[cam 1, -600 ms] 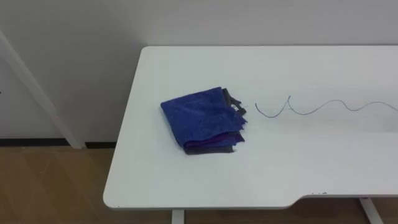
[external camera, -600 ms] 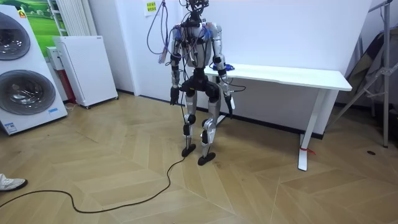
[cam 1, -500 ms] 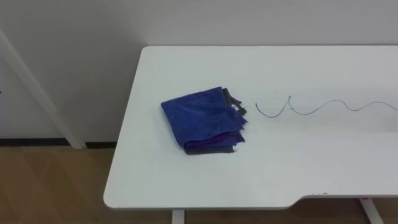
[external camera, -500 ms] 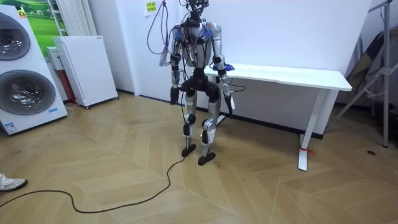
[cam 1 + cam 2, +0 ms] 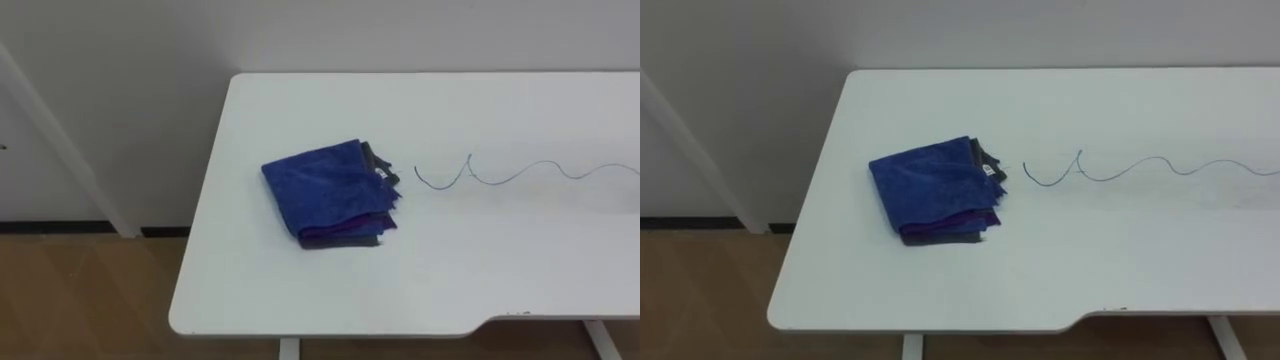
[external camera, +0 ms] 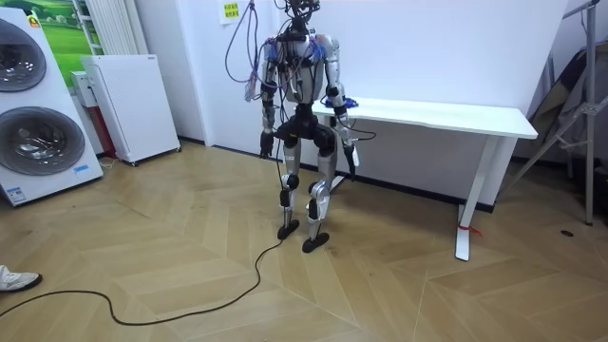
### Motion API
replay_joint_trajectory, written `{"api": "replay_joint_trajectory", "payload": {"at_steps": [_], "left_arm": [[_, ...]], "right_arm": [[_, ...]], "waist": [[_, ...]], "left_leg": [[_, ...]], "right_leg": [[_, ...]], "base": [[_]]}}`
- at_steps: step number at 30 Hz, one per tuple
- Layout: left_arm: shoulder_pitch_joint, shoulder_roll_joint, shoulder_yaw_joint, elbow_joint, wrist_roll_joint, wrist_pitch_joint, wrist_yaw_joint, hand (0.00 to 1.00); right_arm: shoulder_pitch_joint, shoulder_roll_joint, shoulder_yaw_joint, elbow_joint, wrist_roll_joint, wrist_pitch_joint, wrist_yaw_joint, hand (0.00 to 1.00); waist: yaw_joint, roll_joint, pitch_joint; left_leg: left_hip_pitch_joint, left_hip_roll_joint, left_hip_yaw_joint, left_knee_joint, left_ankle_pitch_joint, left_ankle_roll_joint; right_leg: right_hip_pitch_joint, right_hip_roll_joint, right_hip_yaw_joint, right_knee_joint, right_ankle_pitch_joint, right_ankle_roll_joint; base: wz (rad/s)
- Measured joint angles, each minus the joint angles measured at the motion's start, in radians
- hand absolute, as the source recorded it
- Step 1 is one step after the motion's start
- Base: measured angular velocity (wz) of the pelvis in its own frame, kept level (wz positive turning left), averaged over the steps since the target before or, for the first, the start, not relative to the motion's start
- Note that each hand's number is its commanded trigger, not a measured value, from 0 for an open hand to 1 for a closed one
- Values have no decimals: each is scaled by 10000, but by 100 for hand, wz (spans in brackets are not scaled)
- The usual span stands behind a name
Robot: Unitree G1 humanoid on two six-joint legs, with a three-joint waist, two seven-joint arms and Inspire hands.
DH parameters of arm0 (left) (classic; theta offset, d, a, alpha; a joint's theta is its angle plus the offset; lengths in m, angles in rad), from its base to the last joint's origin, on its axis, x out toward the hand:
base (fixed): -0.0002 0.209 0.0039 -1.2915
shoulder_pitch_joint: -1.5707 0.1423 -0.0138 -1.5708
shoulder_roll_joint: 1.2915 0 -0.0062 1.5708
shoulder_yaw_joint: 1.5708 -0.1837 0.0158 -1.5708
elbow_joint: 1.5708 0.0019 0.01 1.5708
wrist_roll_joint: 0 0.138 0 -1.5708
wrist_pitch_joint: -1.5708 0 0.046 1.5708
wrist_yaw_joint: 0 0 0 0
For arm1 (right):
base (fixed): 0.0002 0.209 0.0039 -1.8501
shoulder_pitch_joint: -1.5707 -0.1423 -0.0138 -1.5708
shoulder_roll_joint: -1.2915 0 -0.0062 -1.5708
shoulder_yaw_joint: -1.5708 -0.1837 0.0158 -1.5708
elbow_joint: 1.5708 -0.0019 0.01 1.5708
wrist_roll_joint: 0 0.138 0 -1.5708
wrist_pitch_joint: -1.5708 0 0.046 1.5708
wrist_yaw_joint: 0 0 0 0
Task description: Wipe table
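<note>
Nothing has moved, so wiping has not started. The blue cloth [image 5: 330, 193] lies near the table's [image 5: 300, 300] left edge, by the pen line [image 5: 520, 175]. The left hand [image 6: 265, 148] and right hand [image 6: 351, 158] hang down, and I cannot tell their grip.

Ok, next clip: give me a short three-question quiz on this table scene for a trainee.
1. True or false: the blue cloth lies spread flat over the wavy pen line.
2. Where on the white table is the cloth? A) near its left end B) in the middle C) hanging over the front edge
3. Fill in: in the room view, the robot stands by the table's ___ end (the room view's left or right).
Key: 1 false, it is folded and lies to the left of the line; 2 A; 3 left.
</note>
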Motion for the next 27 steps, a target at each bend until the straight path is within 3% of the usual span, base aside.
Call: {"api": "replay_joint_trajectory", "payload": {"at_steps": [3, 6, 11, 14, 19, 27], "left_arm": [[5, -23, 49, 73, -5, 177, -3, 0], [94, -36, 599, 19, 4, 206, -9, 0], [438, -34, 1798, -64, -18, 330, -1, 0], [531, -27, 2390, -171, -18, 330, 139, 0], [459, 16, 2735, -215, -13, 141, 326, 0], [294, 189, 2547, -328, -69, -8, 555, 0]], "right_arm": [[55, 10, -188, 380, 999, 177, -148, 0], [270, 21, -1215, 505, 2682, 213, -352, 0], [633, -84, -3267, 755, 6062, 229, -766, 0], [774, -144, -4452, 764, 7236, 222, -1000, 0], [724, -396, -5522, 671, 8112, 223, -1560, 0], [-497, -1043, -5788, -1180, 7413, 134, -3590, 0]], "waist": [[-26, -14, 1], [-111, -80, 8], [-607, -156, 12], [-844, -233, 0], [-974, -410, -14], [-1022, -581, -16]], "left_leg": [[73, -14, -1, -33, -1, 0], [178, -14, 58, -143, -1, 1], [262, -36, 46, -207, 12, 23], [276, -28, 86, -214, 12, 23], [336, -28, 211, -210, 11, 23], [79, 47, 595, -117, -28, 90]], "right_leg": [[68, -16, -11, -5, -2, 3], [133, -18, 25, -13, -28, 16], [185, -27, 49, -18, -77, 28], [174, -14, 124, -8, -90, 18], [161, -11, 280, -7, -92, 18], [-392, 6, 568, 338, -78, 11]], "base": [[0], [0], [0], [-4], [-10], [-13]]}}
